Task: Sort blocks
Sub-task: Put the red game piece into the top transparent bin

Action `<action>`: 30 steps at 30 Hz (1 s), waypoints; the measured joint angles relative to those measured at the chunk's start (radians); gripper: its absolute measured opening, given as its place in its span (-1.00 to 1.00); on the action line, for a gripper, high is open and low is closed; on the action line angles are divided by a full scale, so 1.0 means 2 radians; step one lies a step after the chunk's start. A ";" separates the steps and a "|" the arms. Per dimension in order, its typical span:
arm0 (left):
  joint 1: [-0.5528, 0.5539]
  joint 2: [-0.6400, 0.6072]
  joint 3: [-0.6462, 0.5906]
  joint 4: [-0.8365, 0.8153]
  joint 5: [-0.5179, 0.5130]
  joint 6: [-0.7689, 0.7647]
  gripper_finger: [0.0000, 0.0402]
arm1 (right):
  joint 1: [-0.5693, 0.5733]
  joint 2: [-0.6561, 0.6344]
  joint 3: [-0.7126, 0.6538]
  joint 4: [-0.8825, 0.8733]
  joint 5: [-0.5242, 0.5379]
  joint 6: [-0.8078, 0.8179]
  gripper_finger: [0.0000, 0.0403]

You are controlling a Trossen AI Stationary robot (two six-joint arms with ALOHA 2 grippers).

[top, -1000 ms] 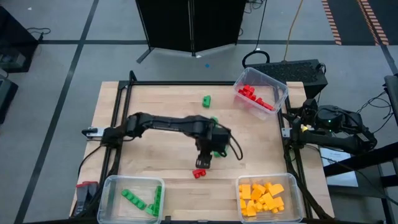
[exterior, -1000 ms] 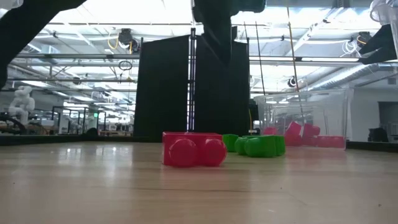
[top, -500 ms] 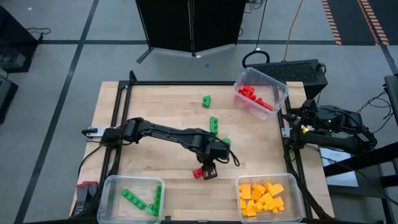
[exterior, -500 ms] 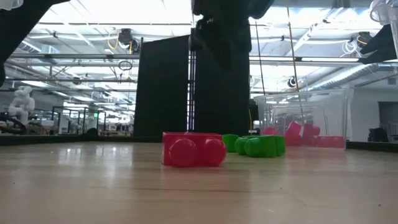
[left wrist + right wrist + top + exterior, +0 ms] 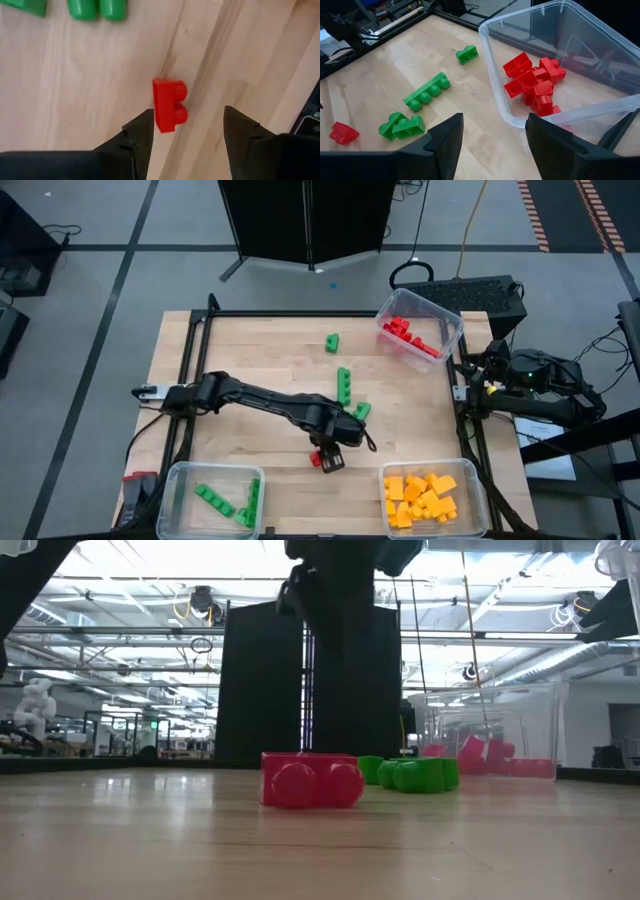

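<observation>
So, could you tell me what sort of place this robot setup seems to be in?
Probably a robotics lab or open workshop hall: the low view shows exposed ceiling ducts and strip lighting, a white humanoid figure stands in the background, and dark partition panels stand behind the wooden table.

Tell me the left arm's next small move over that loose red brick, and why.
Probably lower straight down and close. The left gripper hangs open over the red brick, which lies on the table nearer one finger than the other, not yet gripped. A slight centring shift first may help.

Overhead view looks down; low view sits table-level (both share red block (image 5: 317, 459)).
</observation>
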 joint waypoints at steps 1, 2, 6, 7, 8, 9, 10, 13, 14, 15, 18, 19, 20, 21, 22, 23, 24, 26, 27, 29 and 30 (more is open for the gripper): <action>0.000 -0.005 -0.008 0.001 -0.001 0.000 -0.19 | 0.000 0.000 0.000 0.000 0.000 0.000 0.03; 0.000 -0.009 -0.016 0.004 -0.002 0.000 -0.19 | 0.000 0.000 0.000 0.000 0.000 0.000 0.03; 0.000 -0.038 -0.071 0.043 -0.002 -0.010 -0.19 | 0.000 0.000 0.000 0.000 0.002 0.000 0.03; 0.000 -0.049 -0.094 0.062 -0.002 -0.013 -0.19 | 0.000 0.000 0.000 0.001 0.004 0.000 0.03; 0.000 -0.061 -0.117 0.083 -0.002 -0.014 -0.19 | 0.000 0.000 0.000 0.002 0.004 0.001 0.03; 0.000 -0.075 -0.143 0.106 -0.002 -0.014 -0.19 | 0.000 0.000 0.000 0.004 0.004 0.001 0.03; 0.000 -0.089 -0.172 0.127 0.000 -0.014 -0.19 | 0.000 0.000 0.000 0.006 0.004 0.002 0.03; 0.000 -0.125 -0.252 0.205 0.010 -0.030 -0.19 | 0.000 0.000 0.000 0.011 0.012 0.004 0.03; 0.000 -0.134 -0.277 0.230 0.014 -0.040 -0.19 | 0.000 0.000 0.000 0.011 0.014 0.007 0.03; 0.000 -0.142 -0.298 0.254 0.017 -0.051 -0.19 | 0.000 0.000 0.000 0.011 0.014 0.012 0.03; -0.004 -0.158 -0.348 0.314 0.021 -0.073 -0.19 | 0.000 0.000 0.000 0.011 0.014 0.015 0.03; -0.006 -0.159 -0.357 0.325 0.021 -0.075 -0.19 | 0.000 0.000 0.000 0.011 0.014 0.015 0.03; -0.007 -0.160 -0.363 0.334 0.021 -0.076 -0.19 | 0.000 0.000 0.000 0.011 0.014 0.015 0.03; -0.009 -0.159 -0.367 0.336 0.021 -0.075 -0.19 | 0.000 0.000 0.000 0.011 0.014 0.015 0.03; -0.010 -0.159 -0.370 0.335 0.019 -0.074 -0.19 | 0.000 0.000 0.000 0.011 0.014 0.015 0.03; -0.011 -0.156 -0.373 0.335 0.017 -0.070 -0.19 | 0.000 0.000 0.000 0.011 0.014 0.015 0.03; -0.011 -0.153 -0.374 0.339 0.014 -0.067 -0.19 | 0.000 0.000 0.000 0.011 0.013 0.015 0.03; -0.011 -0.142 -0.376 0.341 0.002 -0.066 -0.19 | 0.000 0.000 0.000 0.011 0.012 0.015 0.03; -0.011 -0.137 -0.377 0.344 -0.002 -0.066 -0.19 | 0.000 0.000 0.000 0.011 0.011 0.015 0.03; -0.010 -0.124 -0.377 0.363 -0.004 -0.066 -0.19 | 0.000 0.000 0.000 0.011 0.010 0.015 0.03; -0.010 -0.118 -0.377 0.375 -0.004 -0.066 -0.19 | 0.000 0.000 0.000 0.010 0.010 0.015 0.03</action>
